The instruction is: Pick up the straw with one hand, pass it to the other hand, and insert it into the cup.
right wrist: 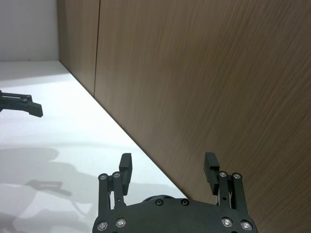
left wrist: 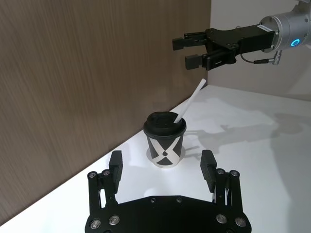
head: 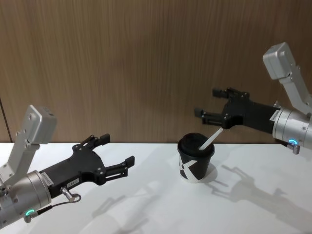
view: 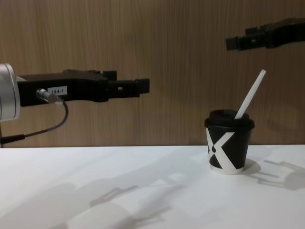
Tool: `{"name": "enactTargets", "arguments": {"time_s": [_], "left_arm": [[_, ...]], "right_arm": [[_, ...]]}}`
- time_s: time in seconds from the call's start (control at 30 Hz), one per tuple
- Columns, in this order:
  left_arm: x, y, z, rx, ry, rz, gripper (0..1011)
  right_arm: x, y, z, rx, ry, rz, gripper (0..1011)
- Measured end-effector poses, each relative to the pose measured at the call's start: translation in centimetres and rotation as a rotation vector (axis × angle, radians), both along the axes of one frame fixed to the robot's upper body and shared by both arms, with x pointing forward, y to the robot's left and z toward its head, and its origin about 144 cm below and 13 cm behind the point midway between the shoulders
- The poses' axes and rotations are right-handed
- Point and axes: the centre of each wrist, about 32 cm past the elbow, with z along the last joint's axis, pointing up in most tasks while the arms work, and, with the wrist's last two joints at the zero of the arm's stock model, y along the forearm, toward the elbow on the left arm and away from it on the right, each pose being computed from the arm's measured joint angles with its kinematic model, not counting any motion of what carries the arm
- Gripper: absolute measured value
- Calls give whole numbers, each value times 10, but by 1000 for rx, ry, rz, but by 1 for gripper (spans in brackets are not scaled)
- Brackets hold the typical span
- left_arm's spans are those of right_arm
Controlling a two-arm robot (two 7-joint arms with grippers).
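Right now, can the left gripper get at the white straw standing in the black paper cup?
Probably yes: the left gripper is open, raised beside the black paper cup, and bare white table lies between it and the white straw.

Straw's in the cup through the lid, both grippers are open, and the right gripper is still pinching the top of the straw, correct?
Not quite. The right gripper is not touching the straw; in the chest view it hangs open above it, with a clear gap. The rest holds: the straw leans in the cup through the lid, and the left gripper is open.

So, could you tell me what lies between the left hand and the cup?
Nothing but bare white table. The head view shows the open left hand apart from the cup, as does the chest view.
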Motion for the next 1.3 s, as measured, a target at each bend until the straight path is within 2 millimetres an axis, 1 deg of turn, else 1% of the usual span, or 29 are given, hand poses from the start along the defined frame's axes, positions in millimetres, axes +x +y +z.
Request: {"name": "enactTargets", "arguments": {"time_s": [0.03, 0.07, 0.1, 0.13, 0.37, 0.47, 0.83, 1.0, 1.3], "left_arm": [[0, 0, 0, 0, 0, 1, 1003], [0, 0, 0, -1, -1, 2, 1003], [0, -1, 0, -3, -3, 7, 1003], [0, -1, 0, -4, -5, 10, 1003], [1, -7, 1, -27, -34, 58, 1003], [2, -10, 2, -34, -50, 77, 1003], [15, -32, 8, -71, -123, 121, 1003], [21, -41, 11, -82, -149, 133, 1003], [30, -54, 16, -90, -186, 149, 1003]], "right_arm": [[-1, 0, 0, 1, -1, -1, 922], [-2, 1, 0, 3, -2, -6, 958], [-2, 1, 0, 3, -3, -10, 966], [-5, 2, 0, 5, -5, -20, 999], [-16, 8, -2, 13, -20, -69, 1001], [-24, 12, -5, 20, -33, -112, 1001], [-50, 20, -14, 47, -87, -214, 1001], [-59, 21, -17, 56, -103, -233, 1001], [-70, 20, -22, 59, -115, -235, 1001]]}}
